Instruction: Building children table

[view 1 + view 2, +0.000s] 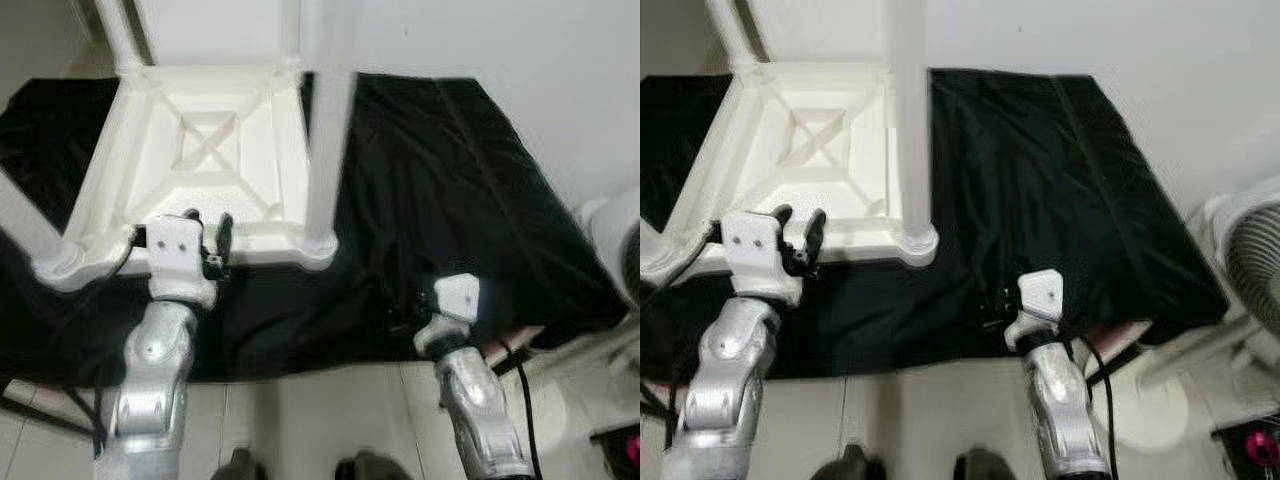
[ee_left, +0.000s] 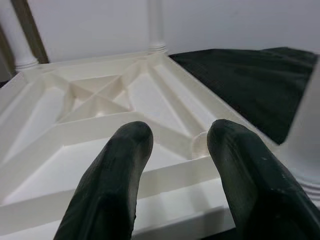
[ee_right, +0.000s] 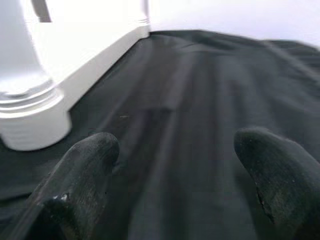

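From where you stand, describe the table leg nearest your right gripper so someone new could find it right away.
Start at the black cloth spread over the work table, then find the white children's table lying upside down on its left part. The leg stands upright in the table's near right corner socket, next to the open cloth, while the other legs sit at corners farther left or back.

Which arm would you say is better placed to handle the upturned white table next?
Left. The left gripper hangs open at the table's near rim, while the right gripper is open above the black cloth, apart from it.
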You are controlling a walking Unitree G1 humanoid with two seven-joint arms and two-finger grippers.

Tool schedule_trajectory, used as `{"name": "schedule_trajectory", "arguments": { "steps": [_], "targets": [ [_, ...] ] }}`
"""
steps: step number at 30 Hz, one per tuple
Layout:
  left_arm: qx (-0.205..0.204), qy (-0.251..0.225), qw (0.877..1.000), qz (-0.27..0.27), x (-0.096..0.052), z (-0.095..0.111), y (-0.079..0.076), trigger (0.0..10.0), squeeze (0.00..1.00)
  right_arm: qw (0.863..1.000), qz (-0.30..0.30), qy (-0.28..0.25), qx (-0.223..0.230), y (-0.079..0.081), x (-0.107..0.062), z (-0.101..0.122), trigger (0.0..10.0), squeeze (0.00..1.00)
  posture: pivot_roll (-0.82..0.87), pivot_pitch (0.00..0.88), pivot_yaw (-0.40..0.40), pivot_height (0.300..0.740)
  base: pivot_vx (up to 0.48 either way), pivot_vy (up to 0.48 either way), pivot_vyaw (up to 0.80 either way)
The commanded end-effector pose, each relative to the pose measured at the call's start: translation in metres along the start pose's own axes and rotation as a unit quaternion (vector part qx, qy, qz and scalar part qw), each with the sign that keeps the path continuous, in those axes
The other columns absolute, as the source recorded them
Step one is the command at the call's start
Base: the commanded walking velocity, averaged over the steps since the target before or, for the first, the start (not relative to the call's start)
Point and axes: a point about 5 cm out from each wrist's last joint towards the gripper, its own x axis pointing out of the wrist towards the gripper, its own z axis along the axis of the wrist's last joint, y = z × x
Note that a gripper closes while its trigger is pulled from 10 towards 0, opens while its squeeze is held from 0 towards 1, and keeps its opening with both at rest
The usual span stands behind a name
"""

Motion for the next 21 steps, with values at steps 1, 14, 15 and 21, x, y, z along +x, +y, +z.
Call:
{"name": "schedule_trajectory", "arguments": {
  "steps": [1,14,15,21],
  "targets": [
    [0.000,0.010,1.000,0.022,-0.0027,-0.0035,0.0071,10.0,0.00,1.000,0.005,0.002,0.005,0.0025,-0.0003,-0.0006,10.0,0.00,-0.07,0.090,-0.010,0.740,0.000,0.000,0.00],
    [-0.007,0.018,1.000,0.012,-0.0025,-0.0072,0.0089,10.0,0.00,1.000,0.013,0.000,0.002,0.0042,0.0060,0.0015,10.0,0.00,-0.06,0.066,-0.011,0.740,0.000,0.000,0.00],
    [-0.007,0.018,1.000,0.012,-0.0025,-0.0072,0.0089,10.0,0.00,1.000,0.013,0.000,0.002,0.0042,0.0060,0.0015,10.0,0.00,-0.06,0.066,-0.011,0.740,0.000,0.000,0.00],
    [-0.004,0.020,1.000,0.006,-0.0030,-0.0076,0.0105,10.0,0.00,1.000,0.015,-0.004,0.000,0.0037,0.0090,0.0030,10.0,0.00,-0.06,0.059,-0.008,0.740,0.000,0.044,0.00]
  ]
}}
